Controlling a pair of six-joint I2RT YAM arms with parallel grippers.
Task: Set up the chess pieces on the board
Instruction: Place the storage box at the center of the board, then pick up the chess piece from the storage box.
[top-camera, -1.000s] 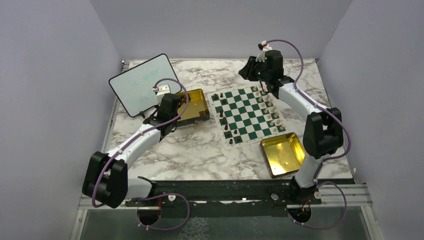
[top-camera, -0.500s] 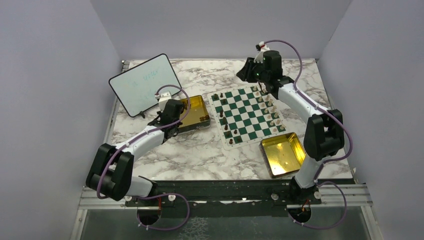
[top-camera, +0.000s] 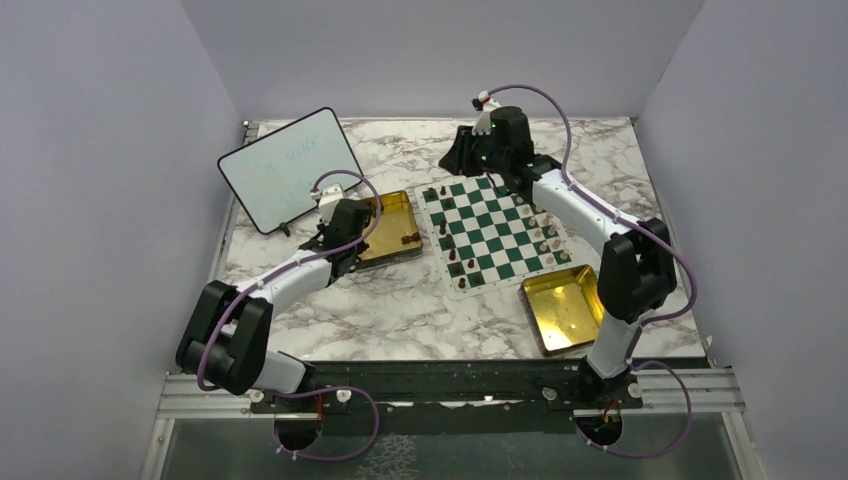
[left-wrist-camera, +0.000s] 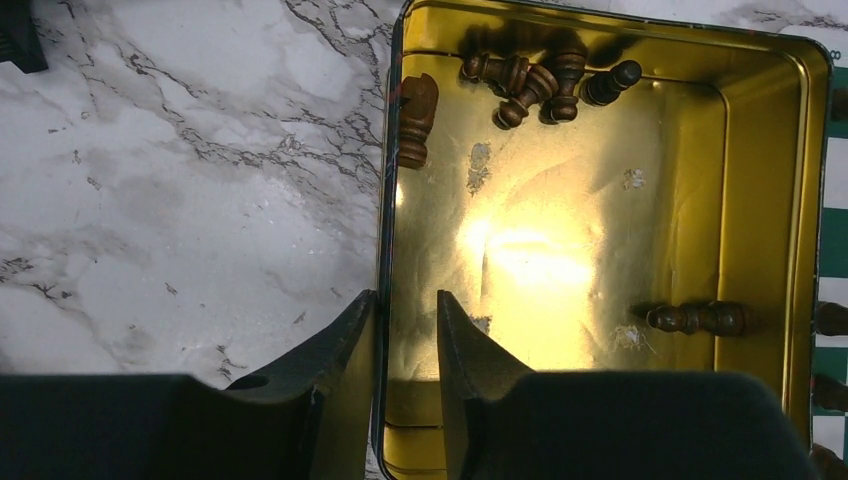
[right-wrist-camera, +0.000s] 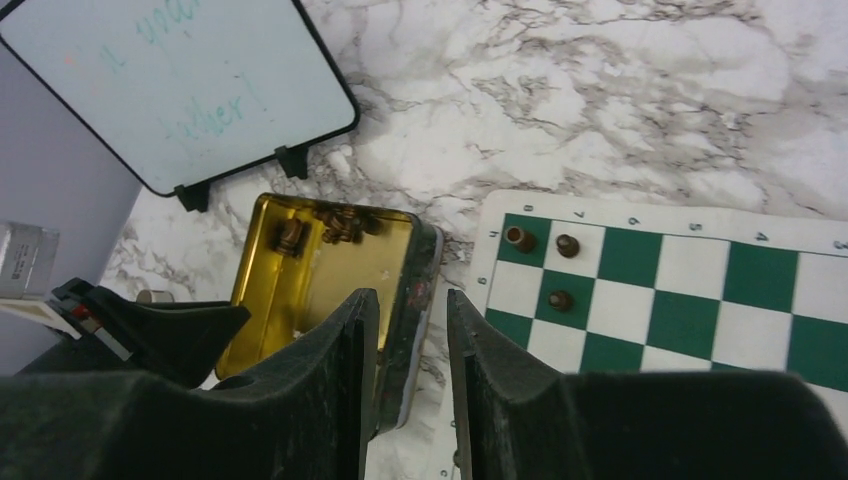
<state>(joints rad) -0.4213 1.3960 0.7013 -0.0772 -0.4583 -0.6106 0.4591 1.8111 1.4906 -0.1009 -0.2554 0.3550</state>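
At 10 o'clock on the marble-veined bench (top-camera: 400, 300), a white whiteboard (top-camera: 290, 165) with a black rim and rounded corners is propped up.

Just at its 4 o'clock, the left tool (left-wrist-camera: 405, 330) is set low over the left wall of the left tin (left-wrist-camera: 560, 200). Its black fingers are parted narrowly, one on each side of the thin metal rim, and nothing is clamped.

That tin is shallow, rectangular and glossy gold, with a glaring reflection on its floor. Several dark pieces (left-wrist-camera: 530, 80) of turned, wood-like shape are left in it. A cluster lies at 12 o'clock, one at 10 o'clock and one on its side at 3 o'clock.

The board (top-camera: 490, 228), a flat green-and-white checkered mat, lies at the bench's centre. Along its 9 o'clock edge only some dark figures are placed, with gaps between them. Along its 3 o'clock edge the cream pieces (top-camera: 541, 236) are ranked almost fully.

The task is judged well past halfway, with the dark side unfinished.

The right tool (right-wrist-camera: 412, 300) hangs above the board's 11 o'clock corner, its fingers narrowly apart with nothing seen between them.

In the right tin (top-camera: 565, 300), at 5 o'clock, no pieces can be made out.
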